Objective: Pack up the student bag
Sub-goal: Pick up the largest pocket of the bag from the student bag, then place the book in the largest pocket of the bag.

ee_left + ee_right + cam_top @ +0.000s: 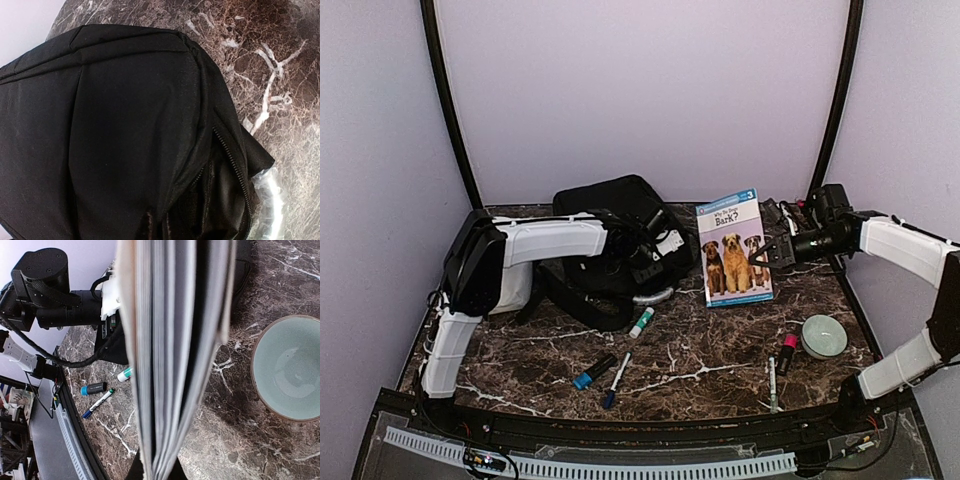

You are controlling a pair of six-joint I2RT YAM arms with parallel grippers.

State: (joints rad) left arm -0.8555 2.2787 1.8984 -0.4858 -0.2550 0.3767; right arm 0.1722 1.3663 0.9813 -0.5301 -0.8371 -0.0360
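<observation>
The packing is judged barely begun: a glue stick [641, 321], a blue marker [593, 374] and a bowl [823, 336] lie out on the counter [720, 350], and nothing is seen inside the student bag [610, 205], whose zip is parted. The bag is laid at the far middle, under the clenched left hand [655, 258]; what is pinched cannot be told. A book [733, 245] just right of the bag is grasped by the right hand [772, 252].

One book [734, 248]. One student bag [610, 205], left of the book. One bowl [823, 336], near-right of the book. Five writing items nearer than the book: blue-capped marker [593, 374], blue pen [616, 380], green-capped stick [641, 322], slim pen [772, 383], red marker [786, 353].
</observation>
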